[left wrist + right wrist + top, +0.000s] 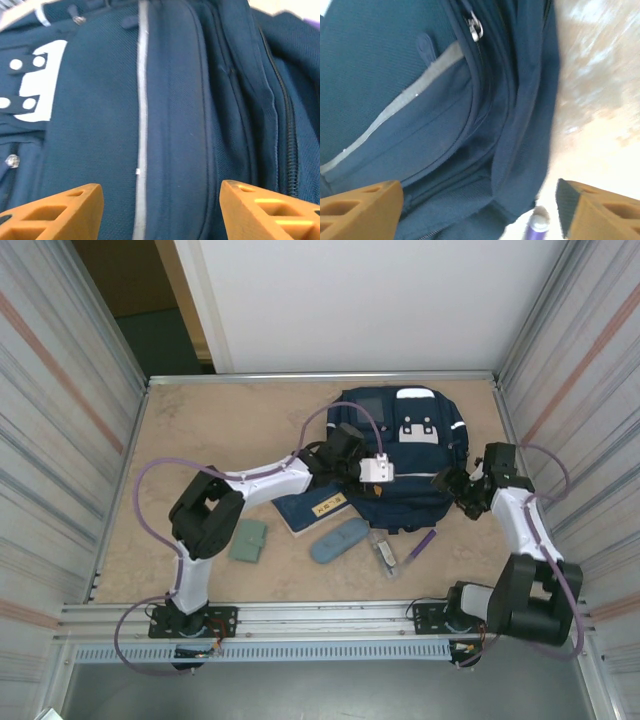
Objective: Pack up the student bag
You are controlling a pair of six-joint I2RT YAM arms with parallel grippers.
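My arms reach inward, left end effector (160, 187) and right end effector (479, 186) both spread apart. The student bag (420, 468) lies close under them.

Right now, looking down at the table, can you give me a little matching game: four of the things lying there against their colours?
Things:
1. student bag
2. oval case
3. pen
4. small pouch

Colours:
a. purple
b. navy with white patches
c. green
d. blue-grey

Pairs: 1-b, 2-d, 3-a, 4-c
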